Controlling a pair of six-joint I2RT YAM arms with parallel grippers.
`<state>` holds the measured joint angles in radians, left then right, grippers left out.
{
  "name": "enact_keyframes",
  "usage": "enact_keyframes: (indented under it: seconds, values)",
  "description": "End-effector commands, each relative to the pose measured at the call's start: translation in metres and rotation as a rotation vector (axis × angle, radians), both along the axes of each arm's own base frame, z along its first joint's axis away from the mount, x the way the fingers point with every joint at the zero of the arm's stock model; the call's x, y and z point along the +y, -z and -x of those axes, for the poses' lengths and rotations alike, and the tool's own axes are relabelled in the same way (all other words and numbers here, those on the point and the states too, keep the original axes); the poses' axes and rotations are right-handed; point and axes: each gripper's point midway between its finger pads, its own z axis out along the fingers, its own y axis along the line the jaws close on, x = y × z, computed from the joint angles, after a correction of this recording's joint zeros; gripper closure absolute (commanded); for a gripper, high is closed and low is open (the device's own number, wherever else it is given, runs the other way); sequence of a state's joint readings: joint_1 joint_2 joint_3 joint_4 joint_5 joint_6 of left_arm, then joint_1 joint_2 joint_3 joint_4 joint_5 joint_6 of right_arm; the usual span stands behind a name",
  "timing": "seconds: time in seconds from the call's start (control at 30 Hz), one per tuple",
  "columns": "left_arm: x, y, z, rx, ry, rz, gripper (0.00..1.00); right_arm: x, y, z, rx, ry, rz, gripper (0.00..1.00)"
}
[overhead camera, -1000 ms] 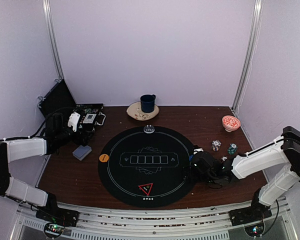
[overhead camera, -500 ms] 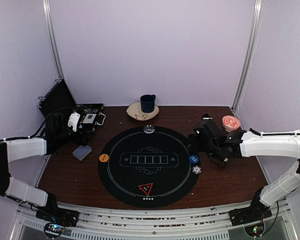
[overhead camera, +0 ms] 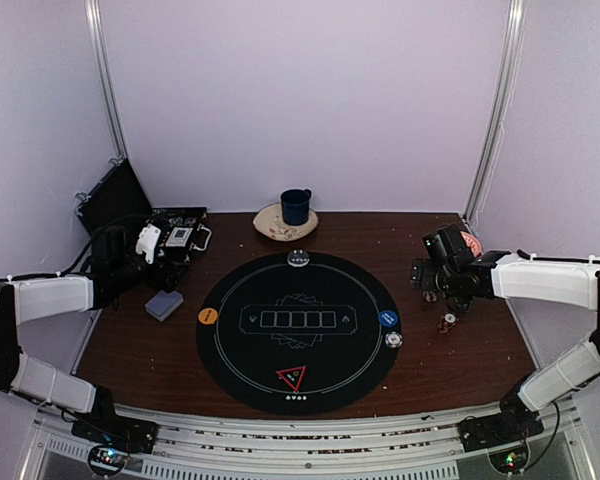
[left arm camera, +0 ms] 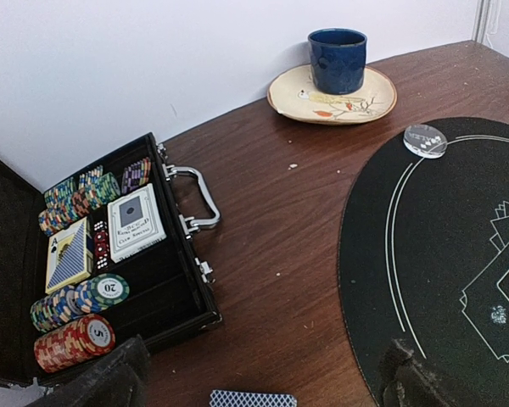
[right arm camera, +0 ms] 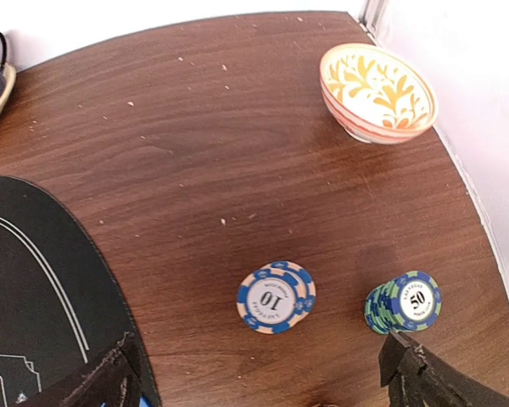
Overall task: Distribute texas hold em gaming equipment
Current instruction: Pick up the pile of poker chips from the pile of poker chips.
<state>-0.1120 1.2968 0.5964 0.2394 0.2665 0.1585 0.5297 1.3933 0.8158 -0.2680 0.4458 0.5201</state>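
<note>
Right gripper (right arm camera: 260, 360) gapes wide and holds nothing. The 10 chips (right arm camera: 276, 297) lie at its 12 o'clock, the 50 stack (right arm camera: 405, 302) at 2, and the bowl (right arm camera: 377, 91) farther off at 1. Left gripper (left arm camera: 267, 360) is spread too, empty, above the cards (left arm camera: 253, 398), with the case (left arm camera: 93, 246) at 10. On the mat (overhead camera: 240, 365), the orange disc (overhead camera: 208, 316) sits at 9, the blue disc (overhead camera: 388, 318) at 3, and the triangle (overhead camera: 291, 378) at 6.
</note>
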Motion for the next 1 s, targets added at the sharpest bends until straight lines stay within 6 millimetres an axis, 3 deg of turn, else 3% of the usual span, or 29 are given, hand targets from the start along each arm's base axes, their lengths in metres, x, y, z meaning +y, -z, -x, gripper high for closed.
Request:
enact_keyframes:
  seconds: [0.0,0.37,0.57,0.97]
  values:
    - [0.000,-0.019,-0.011,-0.059,0.001,0.017,0.02,-0.008,0.009,-0.006,0.018,0.010,-0.029,0.00]
    - [-0.001,-0.020,-0.010,-0.060,0.005,0.020,0.02,-0.027,0.052,-0.024,0.085,0.104,-0.027,0.00]
    - [-0.002,-0.016,-0.011,-0.049,0.011,0.023,0.02,-0.038,0.054,-0.030,0.065,0.137,-0.058,0.00]
    - [-0.002,-0.013,-0.012,-0.038,0.010,0.022,0.02,-0.025,0.063,-0.038,0.078,0.081,-0.109,0.02]
